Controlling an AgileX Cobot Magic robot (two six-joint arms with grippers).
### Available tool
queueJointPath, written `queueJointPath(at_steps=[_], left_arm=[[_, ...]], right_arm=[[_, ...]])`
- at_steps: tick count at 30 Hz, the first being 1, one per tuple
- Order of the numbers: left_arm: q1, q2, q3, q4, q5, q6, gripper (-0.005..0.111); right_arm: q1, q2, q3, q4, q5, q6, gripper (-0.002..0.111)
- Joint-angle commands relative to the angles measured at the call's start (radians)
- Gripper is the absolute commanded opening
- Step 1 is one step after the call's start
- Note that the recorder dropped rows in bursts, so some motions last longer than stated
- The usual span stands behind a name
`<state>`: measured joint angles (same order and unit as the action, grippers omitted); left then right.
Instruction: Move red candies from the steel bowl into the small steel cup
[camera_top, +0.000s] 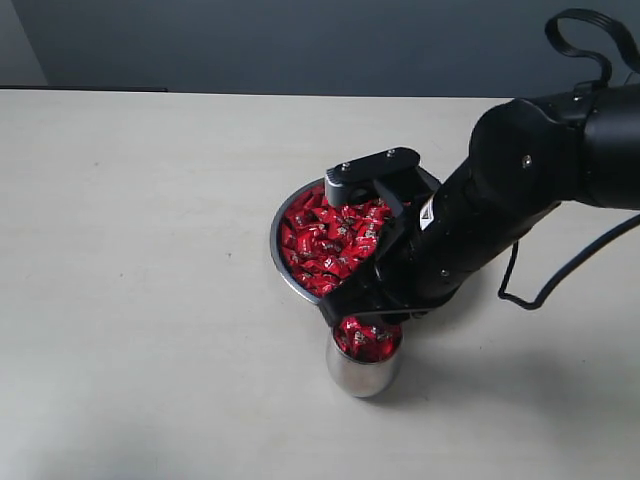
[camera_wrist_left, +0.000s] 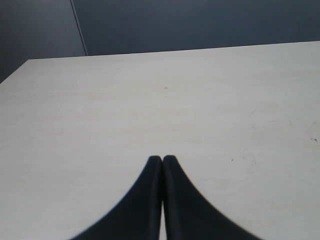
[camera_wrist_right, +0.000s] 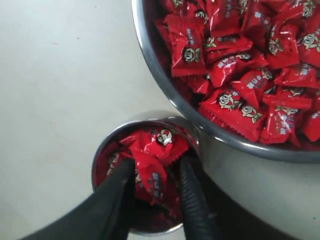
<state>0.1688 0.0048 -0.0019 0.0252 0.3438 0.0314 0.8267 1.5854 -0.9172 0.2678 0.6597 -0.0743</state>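
The steel bowl (camera_top: 278, 250) (camera_wrist_right: 150, 55) holds a heap of red candies (camera_top: 325, 240) (camera_wrist_right: 240, 60). Just in front of it stands the small steel cup (camera_top: 362, 375) (camera_wrist_right: 107, 145), filled with red candies to its mouth. My right gripper (camera_top: 365, 320) (camera_wrist_right: 157, 167) is directly over the cup, its tips dipped into the mouth and its jaws apart. One red candy (camera_wrist_right: 152, 180) lies between them on the pile, against one finger and clear of the other. My left gripper (camera_wrist_left: 162, 159) is shut and empty above bare table; the exterior view does not show it.
The pale table (camera_top: 150, 250) spreads wide to the left of the bowl and cup. My right arm (camera_top: 520, 190) reaches in from the right over the bowl's near edge, with a black cable (camera_top: 560, 275) hanging beside it. A dark wall stands behind the table.
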Motion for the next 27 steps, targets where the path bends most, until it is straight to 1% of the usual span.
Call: queueJointPath(at_steps=[1,7,15,19,20,22,24,27], left_arm=[[0.002,-0.005,0.002,0.002,-0.01,-0.002,0.0],[0.002,-0.005,0.002,0.002,-0.01,-0.002,0.0],[0.002,-0.005,0.002,0.002,-0.01,-0.002,0.0],[0.002,-0.005,0.002,0.002,-0.01,-0.002,0.0],[0.002,-0.005,0.002,0.002,-0.01,-0.002,0.0],[0.002,-0.005,0.002,0.002,-0.01,-0.002,0.0],[0.002,-0.005,0.002,0.002,-0.01,-0.002,0.0],[0.002,-0.005,0.002,0.002,-0.01,-0.002,0.0]], right_arm=[[0.002,-0.051,-0.006,0.0,0.0,-0.007,0.031],[0.002,-0.125,-0.006,-0.034,-0.021,-0.007,0.031],[0.002,-0.268,-0.006,-0.191,-0.155,0.006,0.031],[0.002,-0.318,-0.006,-0.199,-0.173,0.006,0.031],[0.002,-0.326,-0.006,-0.199,-0.173,0.006,0.028],[0.002,-0.336,-0.006,-0.205,-0.169,0.006,0.016],[0.002,-0.345,-0.006,-0.211,-0.169,0.006,-0.001],[0.002,-0.367,-0.006,-0.211,-0.175,0.031,0.0]])
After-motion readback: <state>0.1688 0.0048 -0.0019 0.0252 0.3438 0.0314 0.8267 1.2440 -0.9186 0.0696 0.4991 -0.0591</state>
